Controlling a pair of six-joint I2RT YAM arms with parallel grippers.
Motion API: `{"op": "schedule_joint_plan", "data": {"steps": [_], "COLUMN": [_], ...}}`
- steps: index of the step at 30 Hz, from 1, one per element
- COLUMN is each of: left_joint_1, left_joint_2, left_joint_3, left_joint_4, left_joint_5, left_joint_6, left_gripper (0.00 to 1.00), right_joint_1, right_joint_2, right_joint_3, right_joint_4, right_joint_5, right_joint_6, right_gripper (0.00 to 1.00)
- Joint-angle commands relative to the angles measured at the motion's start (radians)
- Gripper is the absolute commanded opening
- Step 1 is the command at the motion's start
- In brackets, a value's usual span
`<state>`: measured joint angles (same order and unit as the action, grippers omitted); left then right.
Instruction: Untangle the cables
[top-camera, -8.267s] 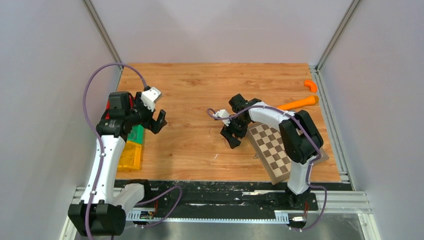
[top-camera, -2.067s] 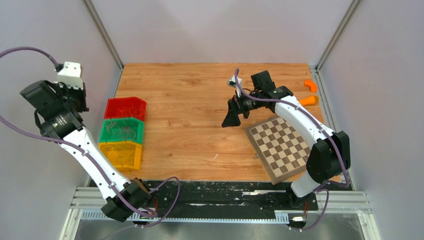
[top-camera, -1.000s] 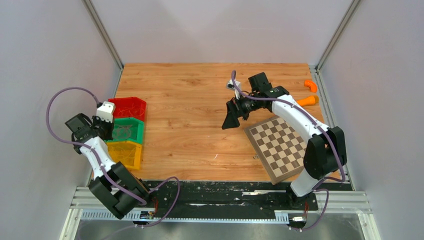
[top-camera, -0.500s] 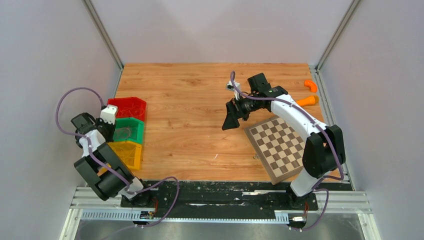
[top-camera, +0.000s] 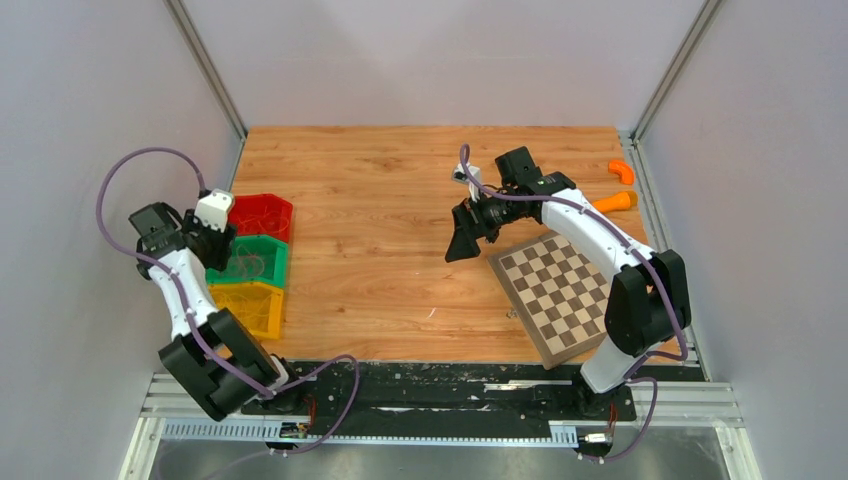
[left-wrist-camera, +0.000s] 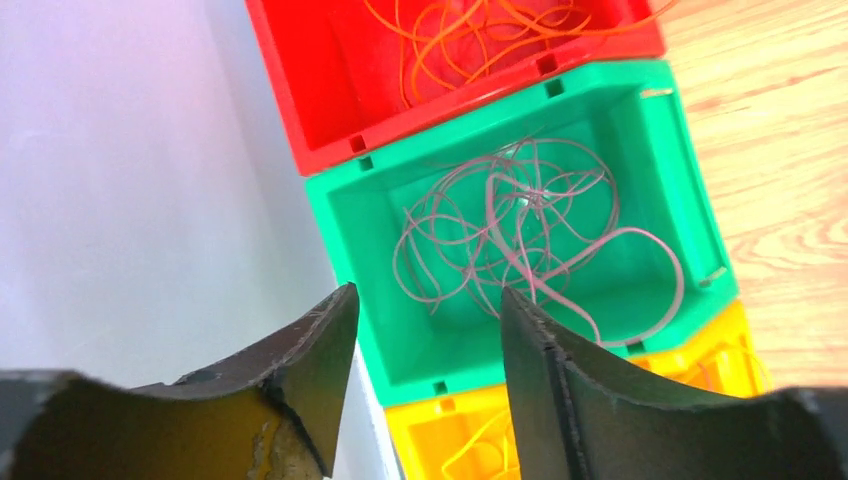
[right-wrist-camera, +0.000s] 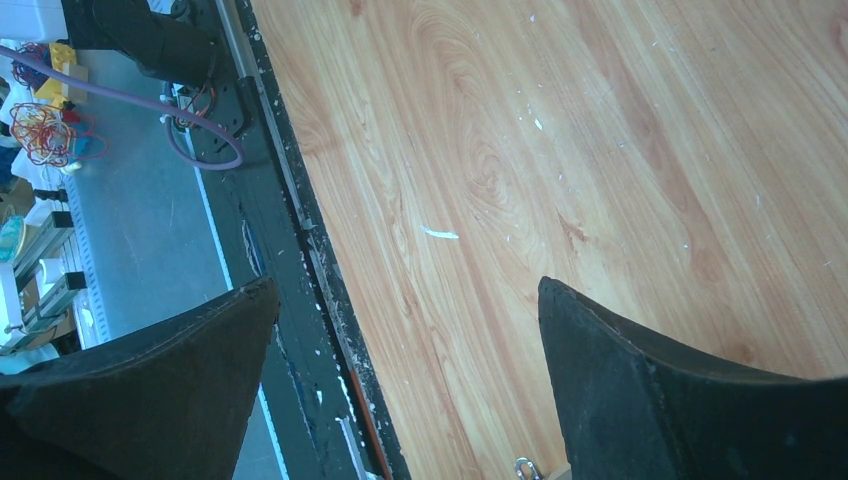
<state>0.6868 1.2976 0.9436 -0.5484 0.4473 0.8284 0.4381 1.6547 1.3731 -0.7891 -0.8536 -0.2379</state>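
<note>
Three bins stand in a row at the table's left edge: red (top-camera: 280, 205), green (top-camera: 280, 262) and yellow (top-camera: 265, 320). In the left wrist view, thin orange cables (left-wrist-camera: 480, 40) lie tangled in the red bin (left-wrist-camera: 300, 80). Pale pinkish cables (left-wrist-camera: 520, 230) lie looped in the green bin (left-wrist-camera: 670, 170). A yellow strand (left-wrist-camera: 480, 450) shows in the yellow bin (left-wrist-camera: 430, 440). My left gripper (top-camera: 215, 240) (left-wrist-camera: 428, 293) is open and empty above the green bin's left side. My right gripper (top-camera: 462, 238) (right-wrist-camera: 408, 284) is open and empty above bare wood.
A chessboard (top-camera: 565, 295) lies at the right front, under my right arm. Two orange pieces (top-camera: 620, 170) (top-camera: 612, 203) lie at the far right. The left wall (left-wrist-camera: 120, 200) is close beside the bins. The black front rail (right-wrist-camera: 270, 200) shows in the right wrist view.
My left arm has swung down from high by the left wall to hover over the bins, gripper open. My right arm has barely moved in the last two seconds.
</note>
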Motion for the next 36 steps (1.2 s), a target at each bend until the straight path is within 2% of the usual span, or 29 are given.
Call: {"op": "schedule_joint_plan", "data": {"steps": [1,4,5,9,18,21,22,28,36], "left_joint_1": [-0.001,-0.001,-0.001,0.0,0.001,0.002,0.001,-0.021,-0.042], "left_joint_2": [-0.089,-0.099,-0.102,-0.116,-0.372,-0.383,-0.385,-0.328,-0.207], "left_joint_3": [0.11,0.155,0.171,0.172,-0.065,-0.107,-0.118,-0.105,-0.073], "left_joint_4": [-0.229,-0.385,-0.419,-0.581,-0.544,-0.517,-0.516,-0.61,-0.595], "left_joint_5": [0.072,0.094,0.104,0.111,0.137,0.109,0.108,0.073,0.014], "left_joint_6": [0.091,0.164,0.21,0.231,0.017,-0.004,0.011,0.353,0.44], "left_gripper": [0.66,0.71,0.71,0.7,0.68,0.66,0.66,0.67,0.55], "right_joint_1": [0.006,0.006,0.005,0.005,0.006,0.006,0.006,0.006,0.006], "right_joint_2": [-0.015,-0.024,-0.027,-0.035,-0.037,-0.031,-0.028,-0.013,0.014], "right_joint_3": [0.006,0.004,0.003,-0.005,-0.025,-0.023,-0.021,-0.01,0.011], "right_joint_4": [-0.006,-0.014,-0.016,-0.023,-0.028,-0.029,-0.029,-0.037,-0.038], "right_joint_5": [-0.008,-0.004,-0.002,0.003,0.003,0.001,0.0,-0.002,0.001], "right_joint_6": [-0.021,-0.029,-0.03,-0.034,-0.03,-0.028,-0.027,-0.022,-0.011], "right_gripper": [1.0,1.0,1.0,1.0,1.0,1.0,1.0,1.0,1.0]}}
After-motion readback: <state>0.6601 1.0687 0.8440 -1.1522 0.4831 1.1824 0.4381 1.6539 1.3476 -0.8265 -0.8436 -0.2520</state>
